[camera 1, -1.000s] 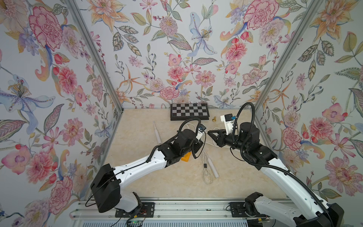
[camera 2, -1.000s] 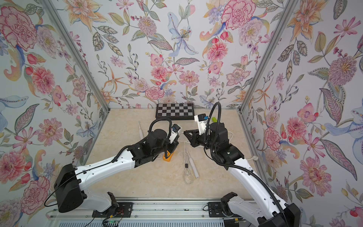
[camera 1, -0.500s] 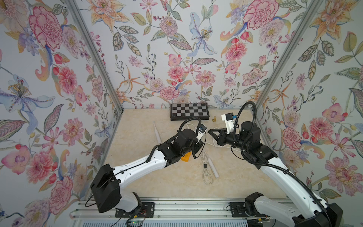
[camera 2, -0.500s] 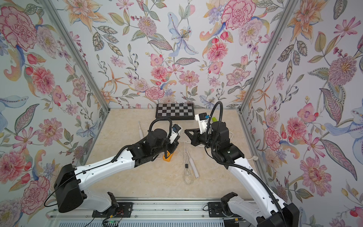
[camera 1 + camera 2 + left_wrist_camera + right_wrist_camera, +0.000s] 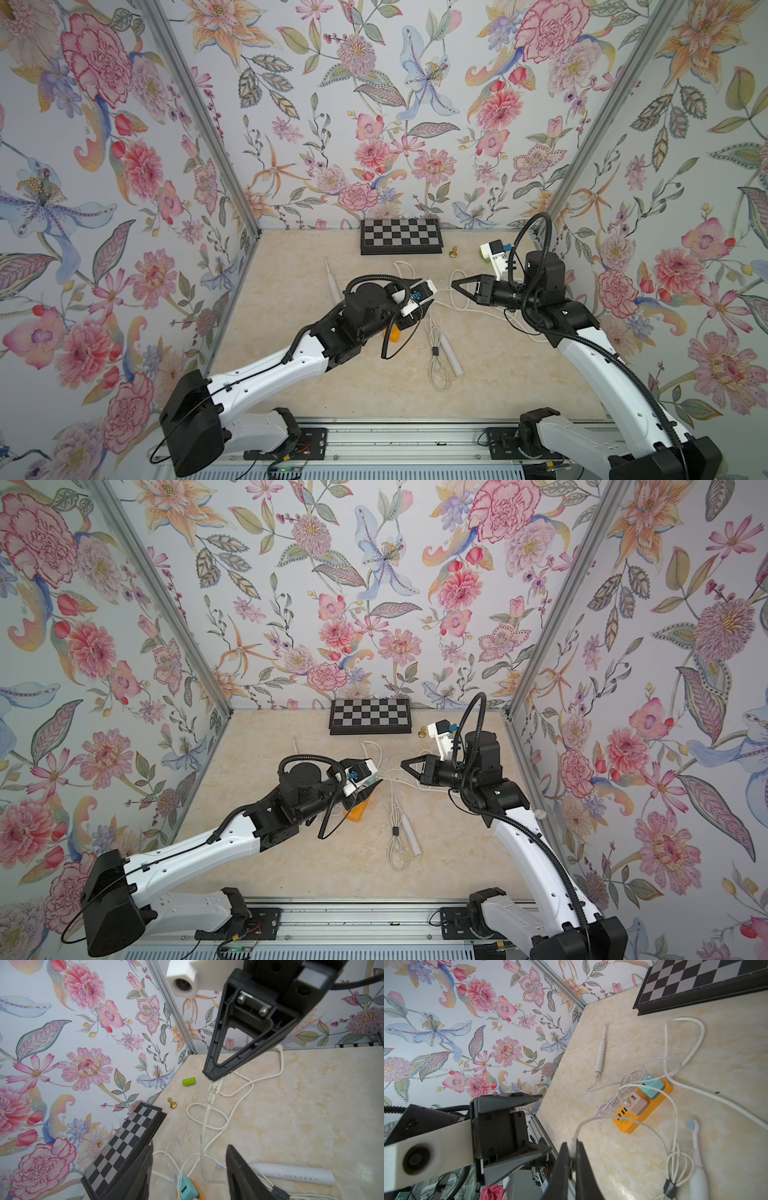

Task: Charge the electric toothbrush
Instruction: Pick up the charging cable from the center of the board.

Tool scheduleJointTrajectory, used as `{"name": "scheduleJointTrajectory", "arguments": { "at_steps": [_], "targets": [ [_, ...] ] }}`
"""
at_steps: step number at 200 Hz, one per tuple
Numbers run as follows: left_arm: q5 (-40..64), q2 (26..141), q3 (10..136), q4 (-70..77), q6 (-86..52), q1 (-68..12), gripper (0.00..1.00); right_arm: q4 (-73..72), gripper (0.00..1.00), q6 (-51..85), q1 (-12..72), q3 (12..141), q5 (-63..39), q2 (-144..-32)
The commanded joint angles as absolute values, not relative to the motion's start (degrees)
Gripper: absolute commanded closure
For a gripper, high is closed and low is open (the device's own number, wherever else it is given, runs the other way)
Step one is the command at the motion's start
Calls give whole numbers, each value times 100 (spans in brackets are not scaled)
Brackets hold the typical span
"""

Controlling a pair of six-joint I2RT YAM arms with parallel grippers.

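Over the shiny cream surface, the left hand hangs half open right above the orange plastic power strip and grips nothing. The right hand, near the strip, is pinched tight on a thin white cable. The white electric toothbrush lies flat just beside the strip; it is long, smooth and round, with a pale blue brush head and a row of tiny dots on its handle.

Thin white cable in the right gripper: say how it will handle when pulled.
Probably floppy: the thin white cable hangs slack from the right gripper. Likely to snag: it crosses other cords by the orange power strip.
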State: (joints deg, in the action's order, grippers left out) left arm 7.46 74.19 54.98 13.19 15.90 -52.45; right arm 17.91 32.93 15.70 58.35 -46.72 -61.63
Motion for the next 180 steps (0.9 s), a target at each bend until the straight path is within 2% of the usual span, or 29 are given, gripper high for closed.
{"name": "scheduleJointTrajectory", "arguments": {
  "at_steps": [1, 97, 120, 180],
  "targets": [
    [1350, 7690, 5820, 1370, 2141, -5186, 47, 2154, 100, 3507, 1551, 6099, -5114, -6204],
    [1700, 8204, 6268, 1368, 2143, -5189, 76, 2317, 100, 3426, 1558, 6238, -5163, -6301],
    [1728, 8316, 6379, 1227, 2173, -5184, 77, 2329, 100, 3422, 1556, 6267, -5168, -6292],
    [1748, 8377, 6505, 1126, 2165, -5188, 91, 2382, 100, 3399, 1530, 6249, -5116, -6318]
  ]
}}
